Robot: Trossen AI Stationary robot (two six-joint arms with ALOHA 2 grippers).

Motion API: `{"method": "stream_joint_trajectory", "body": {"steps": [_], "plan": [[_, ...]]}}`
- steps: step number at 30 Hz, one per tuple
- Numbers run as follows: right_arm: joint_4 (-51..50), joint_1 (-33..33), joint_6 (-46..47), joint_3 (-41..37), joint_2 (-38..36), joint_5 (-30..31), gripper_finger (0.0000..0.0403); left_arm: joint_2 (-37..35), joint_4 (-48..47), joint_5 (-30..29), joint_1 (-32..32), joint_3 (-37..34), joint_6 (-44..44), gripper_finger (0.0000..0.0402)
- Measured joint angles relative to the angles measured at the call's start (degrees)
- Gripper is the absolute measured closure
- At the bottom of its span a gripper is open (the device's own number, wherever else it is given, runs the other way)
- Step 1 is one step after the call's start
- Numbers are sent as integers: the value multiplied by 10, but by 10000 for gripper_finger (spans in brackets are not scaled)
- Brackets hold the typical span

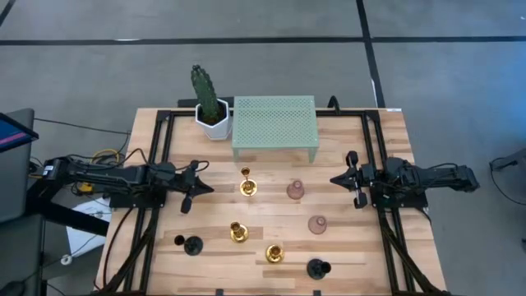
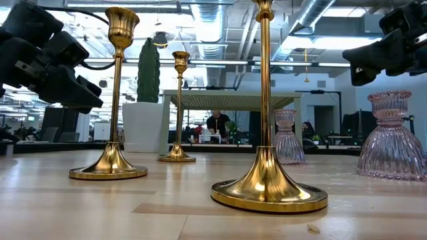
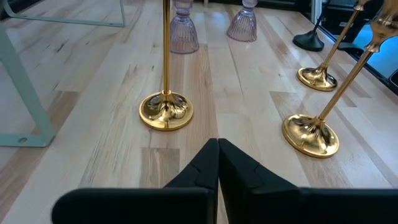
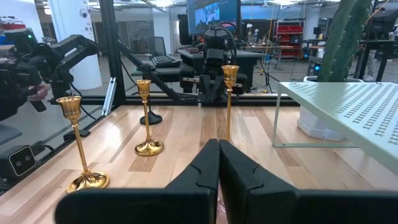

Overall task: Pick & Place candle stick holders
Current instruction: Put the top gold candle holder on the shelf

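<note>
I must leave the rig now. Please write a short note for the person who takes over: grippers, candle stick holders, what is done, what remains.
Left gripper: shut, empty, at the table's left side.
Right gripper: shut, empty, at the right side.
Holders all stand upright on the table: gold holders; pink glass holders; black holders.
The green rack carries nothing.
Done: nothing picked yet. Left: all seven.

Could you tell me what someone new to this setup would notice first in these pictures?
Probably the three gold candle stick holders, tall and shiny in the middle of the wooden table, with two pink glass holders to their right and two black ones near the front edge. Behind them stand a green cactus and a pale green perforated shelf. The left hand and right hand wait shut at either side.
</note>
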Motion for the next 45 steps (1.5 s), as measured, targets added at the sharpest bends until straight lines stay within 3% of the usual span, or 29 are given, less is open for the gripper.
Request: {"method": "stream_joint_trajectory", "body": {"steps": [7, 11, 16, 22, 26, 31, 39, 45], "plan": [[0, 0, -21, 0, 0, 0, 403, 0, 3, -6, 0, 0, 0, 394], [0, 0, 11, 0, 0, 0, 403, 0, 9, -6, 0, 0, 0, 394], [7, 0, 80, 0, 0, 1, 403, 0, 69, -6, 0, 0, 0, 394], [22, 0, 86, 0, 0, 1, 403, 0, 151, -8, 0, 0, 7, 394], [20, 0, 82, 0, 0, 1, 403, 12, 155, -50, 0, 0, 7, 394], [9, 1, 82, 0, 0, 0, 403, 84, 185, -81, 0, 0, -9, 394], [13, 1, 55, 0, 0, 0, 403, 283, 315, -81, -19, 41, -8, 397], [13, 1, 40, 0, 0, 0, 403, 401, 314, -81, -23, 104, 84, 395]]}}
